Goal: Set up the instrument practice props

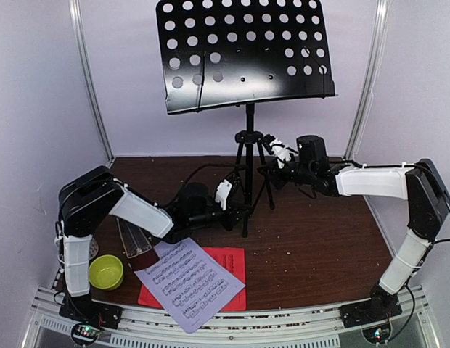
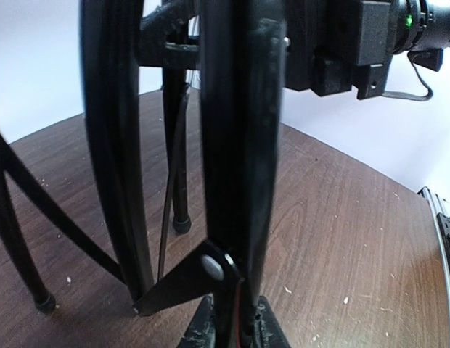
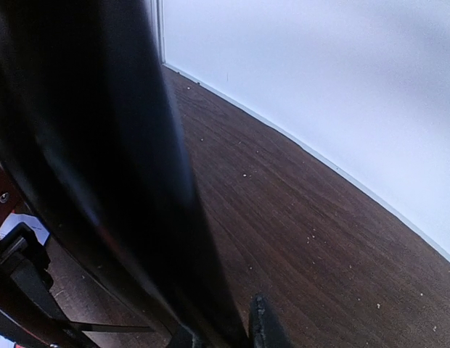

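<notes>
The black music stand stands at the table's middle back, its perforated desk [image 1: 243,51] high on the tripod [image 1: 249,148]. My left gripper [image 1: 236,212] is shut on a lower tripod leg [image 2: 236,181], with fingers [image 2: 267,328] on both sides of it. My right gripper [image 1: 273,170] is shut on another tripod leg [image 3: 138,217], seen from the right. The white music sheet [image 1: 189,283] lies on the red sheet [image 1: 231,262] at the front. The metronome [image 1: 136,243], with its clear cover on, stands under my left forearm.
A lime-green bowl [image 1: 105,272] sits at the front left by my left arm's base. White walls close in the back and both sides. My right wrist's camera block [image 2: 374,36] shows just beyond the tripod. Crumbs dot the brown table [image 1: 319,246].
</notes>
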Tool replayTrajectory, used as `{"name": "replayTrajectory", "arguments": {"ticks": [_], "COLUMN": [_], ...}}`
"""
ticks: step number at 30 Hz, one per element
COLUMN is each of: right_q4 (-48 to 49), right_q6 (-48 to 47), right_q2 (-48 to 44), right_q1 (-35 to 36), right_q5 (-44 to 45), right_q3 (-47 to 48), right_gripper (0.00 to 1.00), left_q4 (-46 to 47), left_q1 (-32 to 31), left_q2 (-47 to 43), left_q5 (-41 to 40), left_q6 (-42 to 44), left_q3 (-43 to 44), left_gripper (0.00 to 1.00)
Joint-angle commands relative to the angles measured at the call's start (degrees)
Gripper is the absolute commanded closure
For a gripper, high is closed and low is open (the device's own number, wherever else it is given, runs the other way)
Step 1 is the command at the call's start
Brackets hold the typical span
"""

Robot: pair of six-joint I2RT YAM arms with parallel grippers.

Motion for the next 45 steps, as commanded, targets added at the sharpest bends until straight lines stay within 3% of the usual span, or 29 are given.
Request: {"name": "replayTrajectory", "arguments": {"ticks": [1, 4, 33, 39, 45], "right_q4": [0.27, 0.71, 1.26, 1.71, 3.93], "right_q6": [-0.95, -0.76, -1.84, -2.3, -2.37], "right_q2": [-2.55, -3.48, -15.46, -14.22, -10.24], "right_q1": [-0.39, -0.45, -0.64, -0.68, -0.25], "right_q5": [2.99, 3.91, 17.15, 17.12, 17.97], "right_q3": [-1.46, -2.28, -14.44, -12.32, -8.21], "right_gripper": [0.93, 1.0, 1.0, 1.0, 1.0], "left_q4": [1.98, 1.45, -0.34, 0.85, -4.71], "left_q1": [-0.36, -0.37, -0.57, -0.55, 0.57], "left_q2": [-4.7, -6.12, -15.03, -14.25, -13.72], "left_q5": [0.66, 0.44, -4.1, -5.81, -9.03], "left_q6": [-0.9, -0.82, 0.7, 0.59, 3.1], "left_q3": [-3.02, -4.36, -18.97, -20.45, -16.36], "left_gripper": [0.98, 1.0, 1.0, 1.0, 1.0]}}
